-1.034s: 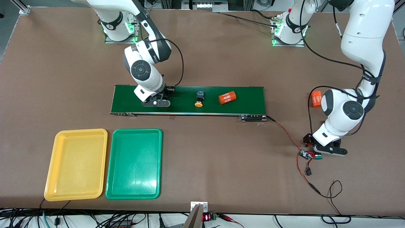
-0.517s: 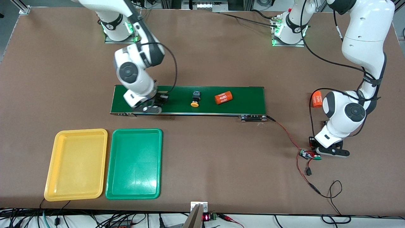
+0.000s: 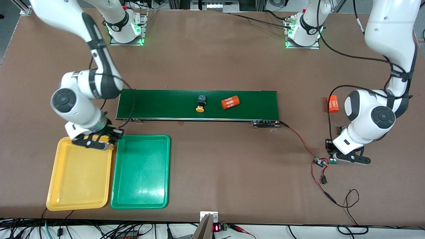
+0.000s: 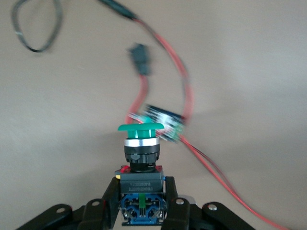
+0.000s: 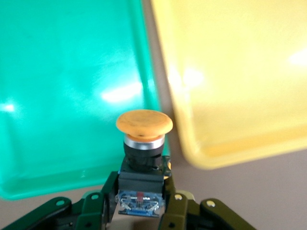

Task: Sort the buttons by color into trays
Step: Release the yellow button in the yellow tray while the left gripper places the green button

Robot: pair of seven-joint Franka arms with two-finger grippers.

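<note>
My right gripper is shut on an orange-capped button, its fingers clamping the black-and-blue body. It hangs over the gap between the yellow tray and the green tray, at their ends nearest the belt. My left gripper is shut on a green-capped button, just above the table beside the small circuit board. A second orange-capped button lies on the dark-green conveyor belt. Both trays hold nothing.
An orange "4680" cylinder lies on the belt next to the button. Another cylinder rests on the table by the left arm. Red wires run from the belt's end to the board, and a black cable loop lies nearer the camera.
The right arm carried its orange-capped button from the belt to the trays. The left gripper closed on the green-capped button. The belt's button and cylinder drifted toward the right arm's end.
</note>
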